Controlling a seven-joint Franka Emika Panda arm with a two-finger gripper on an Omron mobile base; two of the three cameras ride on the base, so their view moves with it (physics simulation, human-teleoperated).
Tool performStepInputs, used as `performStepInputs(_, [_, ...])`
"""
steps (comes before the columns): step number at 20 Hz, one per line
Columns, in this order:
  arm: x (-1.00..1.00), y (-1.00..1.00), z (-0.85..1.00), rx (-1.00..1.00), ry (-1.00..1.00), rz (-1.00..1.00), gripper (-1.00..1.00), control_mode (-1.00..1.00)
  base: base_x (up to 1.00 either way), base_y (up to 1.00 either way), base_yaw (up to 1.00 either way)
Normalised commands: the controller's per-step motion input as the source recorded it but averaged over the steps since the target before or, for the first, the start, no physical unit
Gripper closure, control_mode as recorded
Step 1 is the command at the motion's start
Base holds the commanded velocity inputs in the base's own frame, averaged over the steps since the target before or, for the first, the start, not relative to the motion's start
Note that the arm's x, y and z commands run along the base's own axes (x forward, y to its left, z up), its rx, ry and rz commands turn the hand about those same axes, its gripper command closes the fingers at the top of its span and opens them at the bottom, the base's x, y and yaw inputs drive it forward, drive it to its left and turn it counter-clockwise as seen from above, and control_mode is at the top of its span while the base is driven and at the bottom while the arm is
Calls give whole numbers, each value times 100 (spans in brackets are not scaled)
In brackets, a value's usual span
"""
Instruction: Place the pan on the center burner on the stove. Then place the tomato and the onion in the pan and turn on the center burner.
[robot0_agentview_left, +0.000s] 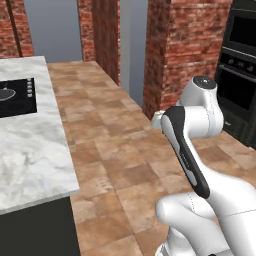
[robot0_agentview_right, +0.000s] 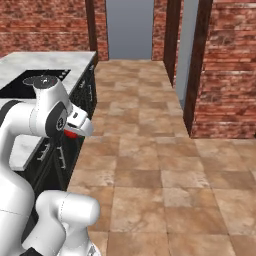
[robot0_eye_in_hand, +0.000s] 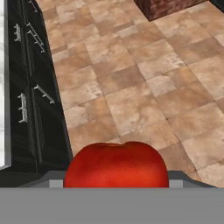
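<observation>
A: Tomato (robot0_eye_in_hand: 116, 164) is seen low in the hand view, filling the bottom centre of the frame, pinched between the jaws of the gripper (robot0_eye_in_hand: 116, 181). A sliver of red (robot0_agentview_right: 71, 134) is also glimpsed under the hand in the right base view, left of centre.

B: Is the grip judged secure?

A: The jaws are held wide on the fruit, and it sits centred between them; no slip can be made out. Tiled floor (robot0_eye_in_hand: 144, 87) lies beneath it, with the dark cabinet fronts (robot0_eye_in_hand: 35, 100) at the left edge of the hand view.

B: Where is the stove?

A: The black cooktop (robot0_agentview_left: 17, 97) is found at the far left of the left base view, set in the marble counter (robot0_agentview_left: 30, 165), with its knobs (robot0_agentview_left: 30, 88) along one side. Whether the pan is on it cannot be told.

B: What would be advised?

A: The tomato should probably be carried level and above counter height, brought over the pan, lowered close, and only then released, so that it is not bounced or rolled out.
</observation>
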Motion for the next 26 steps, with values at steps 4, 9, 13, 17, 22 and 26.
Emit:
performStepInputs(4, [0,0,0,0,0,0,100,100,60,-27,29])
performStepInputs(9, [0,0,0,0,0,0,100,100,57,-30,29])
performStepInputs(13, [0,0,0,0,0,0,100,100,55,-30,29])
performStepInputs(17, [0,0,0,0,0,0,100,100,47,-34,28])
performStepInputs(22, [0,0,0,0,0,0,100,100,46,-38,27])
performStepInputs(26, [0,0,0,0,0,0,100,100,53,-39,27])
